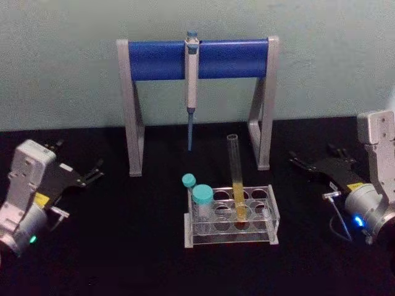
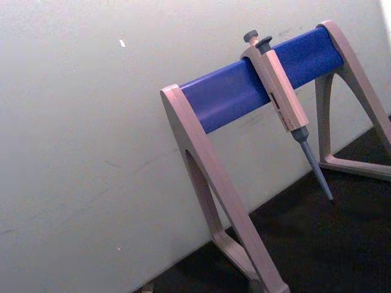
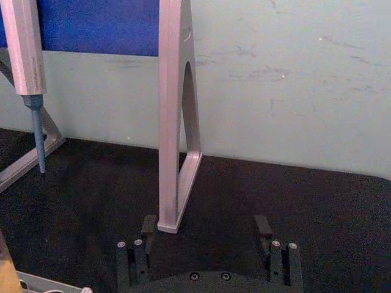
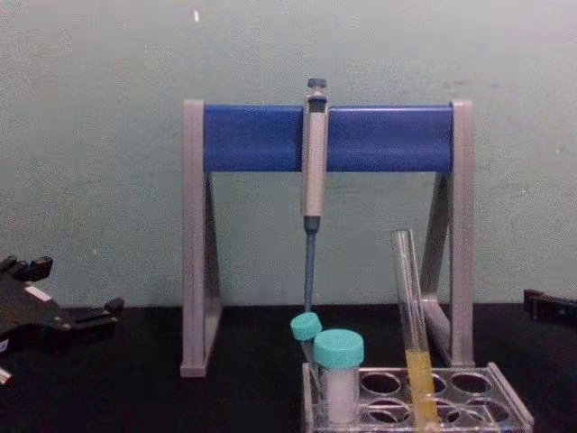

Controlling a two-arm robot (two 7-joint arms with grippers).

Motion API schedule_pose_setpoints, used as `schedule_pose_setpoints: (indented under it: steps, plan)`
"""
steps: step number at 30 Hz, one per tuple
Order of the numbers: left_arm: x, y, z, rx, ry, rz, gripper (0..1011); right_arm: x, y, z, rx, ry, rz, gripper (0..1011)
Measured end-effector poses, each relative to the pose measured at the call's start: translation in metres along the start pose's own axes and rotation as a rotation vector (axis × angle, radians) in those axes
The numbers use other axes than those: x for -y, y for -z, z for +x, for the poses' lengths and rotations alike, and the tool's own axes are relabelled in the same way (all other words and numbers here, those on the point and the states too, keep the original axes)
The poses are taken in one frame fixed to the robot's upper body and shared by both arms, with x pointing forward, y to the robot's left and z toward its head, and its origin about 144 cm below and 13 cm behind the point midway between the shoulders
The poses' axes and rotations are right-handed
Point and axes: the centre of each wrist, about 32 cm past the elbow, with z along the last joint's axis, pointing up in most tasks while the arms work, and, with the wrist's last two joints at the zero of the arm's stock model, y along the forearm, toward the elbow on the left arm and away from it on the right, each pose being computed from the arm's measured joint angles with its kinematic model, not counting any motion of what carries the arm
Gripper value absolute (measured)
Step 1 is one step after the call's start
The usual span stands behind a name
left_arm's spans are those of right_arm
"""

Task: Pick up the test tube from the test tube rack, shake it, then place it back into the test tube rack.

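Head view: high, looking forward and down over the black table [image 1: 123, 246]; the tall grey-and-blue pipette stand [image 1: 157, 58] stands centre, against the pale wall. Chest view: lower, level across the table, facing the same stand [image 4: 252, 137] head-on and nearer, with the low clear plastic rack [image 4: 469, 397] just before it. Left wrist view: close, tilted, aimed upward at the stand's blue bar [image 2: 244, 85] from its left end. Right wrist view: near the tabletop, facing one grey stand leg [image 3: 174, 122]. All four views share the stand and the hanging grey pipette [image 1: 192, 80].
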Motion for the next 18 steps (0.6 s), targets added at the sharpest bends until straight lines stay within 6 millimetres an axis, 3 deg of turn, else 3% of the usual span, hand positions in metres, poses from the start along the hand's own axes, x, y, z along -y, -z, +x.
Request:
schedule_pose_setpoints:
  steps: [18]
  plan:
    - [0.0000, 0.0000, 0.0000, 0.000, 0.000, 0.000, 1001, 0.0006, -0.0010, -0.0009, 0.002, 0.003, 0.005, 1000]
